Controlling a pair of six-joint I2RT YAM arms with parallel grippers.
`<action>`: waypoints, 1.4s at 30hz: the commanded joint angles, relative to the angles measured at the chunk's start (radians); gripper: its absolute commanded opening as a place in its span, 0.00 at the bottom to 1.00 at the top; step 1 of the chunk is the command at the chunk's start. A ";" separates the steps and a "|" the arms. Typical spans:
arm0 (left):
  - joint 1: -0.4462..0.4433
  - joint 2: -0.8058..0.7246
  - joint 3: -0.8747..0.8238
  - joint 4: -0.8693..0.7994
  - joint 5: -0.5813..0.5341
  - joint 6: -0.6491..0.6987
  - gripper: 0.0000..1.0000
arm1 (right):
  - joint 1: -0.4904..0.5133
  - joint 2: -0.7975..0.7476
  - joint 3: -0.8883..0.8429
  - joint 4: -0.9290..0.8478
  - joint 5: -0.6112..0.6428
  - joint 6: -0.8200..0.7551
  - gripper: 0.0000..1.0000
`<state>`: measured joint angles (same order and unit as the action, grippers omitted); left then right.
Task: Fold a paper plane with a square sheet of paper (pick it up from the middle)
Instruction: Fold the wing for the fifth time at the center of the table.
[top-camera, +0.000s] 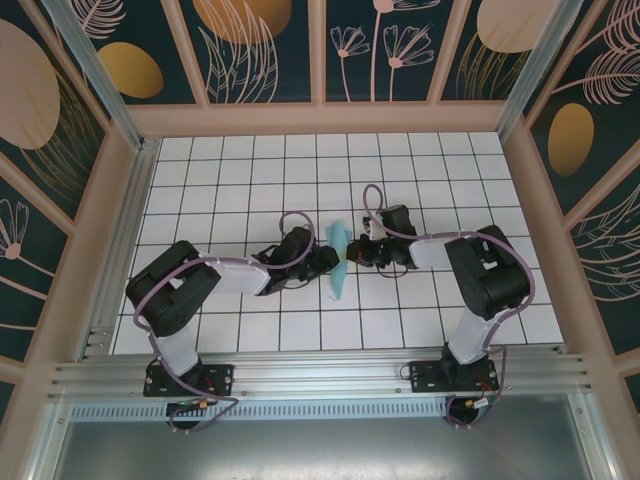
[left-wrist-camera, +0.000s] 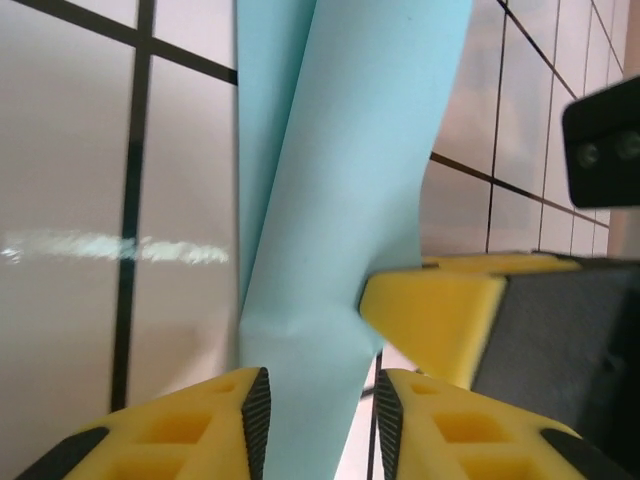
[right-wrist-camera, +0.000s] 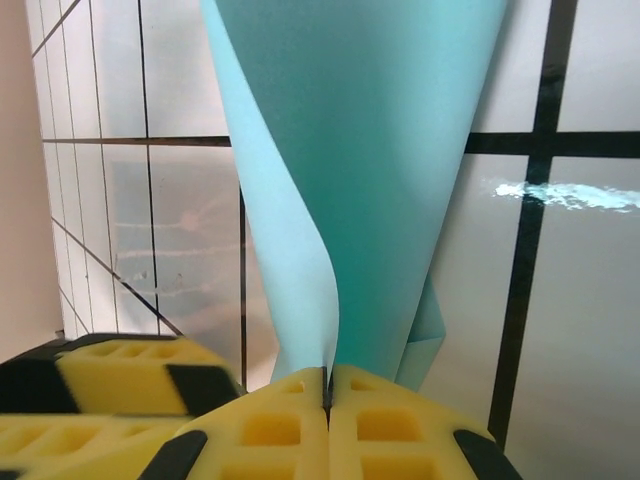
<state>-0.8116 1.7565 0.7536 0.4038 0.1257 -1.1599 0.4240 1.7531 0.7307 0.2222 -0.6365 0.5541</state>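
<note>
The right tool (right-wrist-camera: 328, 378) clamps the paper (right-wrist-camera: 400, 150) from three o'clock; the left tool (left-wrist-camera: 320, 400), at nine o'clock, stands apart around it. One pinch alone may let it twist, skewing the crease.

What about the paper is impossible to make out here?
Top view: the paper is too small to show folds; the left gripper and right gripper cover its middle.
Left wrist view: frame edge cuts off its near end.
Right wrist view: closed fingers hide the pinched edge.

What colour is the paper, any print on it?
Plain light teal-blue, no print; the paper shows best in the right wrist view.
</note>
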 joint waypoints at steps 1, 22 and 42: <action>-0.017 -0.090 -0.072 0.013 -0.022 0.045 0.41 | -0.008 -0.015 -0.009 0.035 0.042 0.017 0.05; -0.130 -0.009 -0.036 -0.100 -0.076 0.225 0.20 | -0.008 -0.051 -0.005 0.027 0.112 0.099 0.05; -0.141 0.001 -0.046 -0.061 -0.010 0.238 0.19 | -0.021 -0.032 0.022 0.026 0.102 0.103 0.05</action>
<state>-0.9390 1.7466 0.7105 0.3302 0.0906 -0.9421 0.4110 1.7306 0.7277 0.2440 -0.5388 0.6460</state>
